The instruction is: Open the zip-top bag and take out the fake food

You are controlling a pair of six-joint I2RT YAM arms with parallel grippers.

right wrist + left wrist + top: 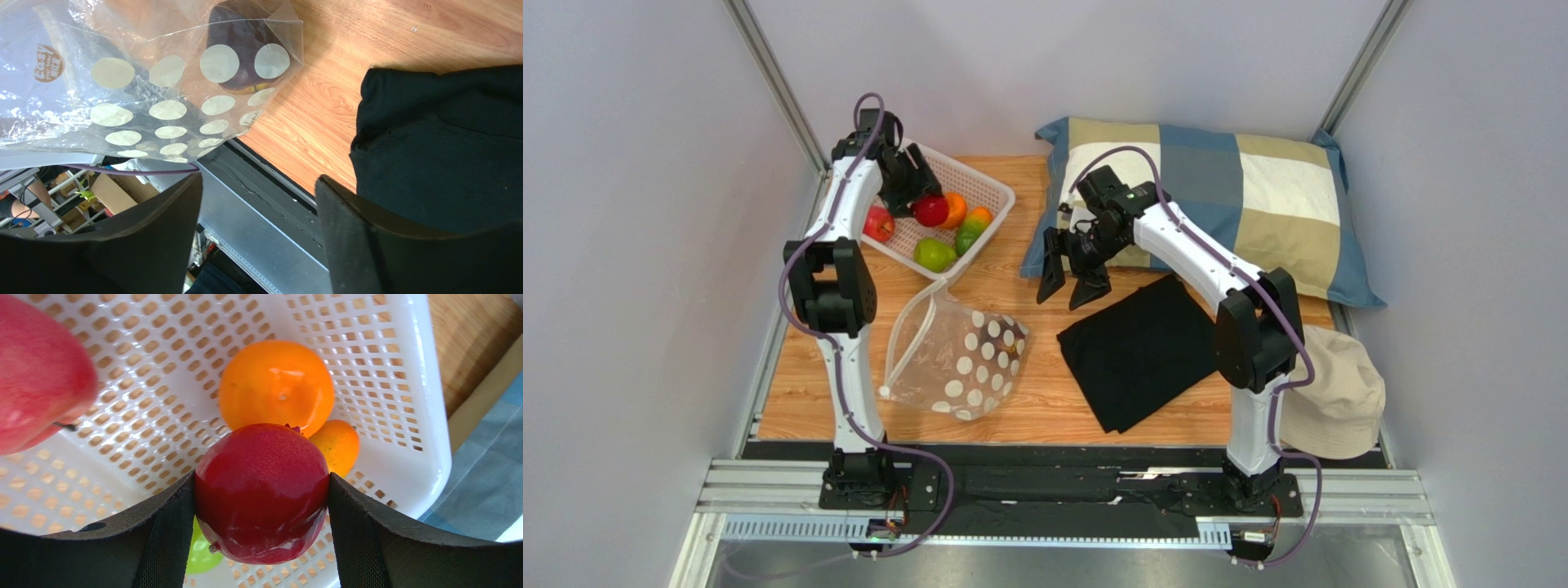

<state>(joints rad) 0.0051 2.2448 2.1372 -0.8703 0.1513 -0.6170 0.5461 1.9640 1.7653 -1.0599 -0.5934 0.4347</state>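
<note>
bag lay on table near the arm bases | only right wrist view showed purple fruit inside it | right gripper empty, jaws apart | left gripper clamped red fruit over basket

The top camera looks steeply down on the whole bench from the near side. The left wrist camera sits tight on a red fruit over the far-left basket. The right one faces nearward onto the bag; the top view shares both spots.
</note>
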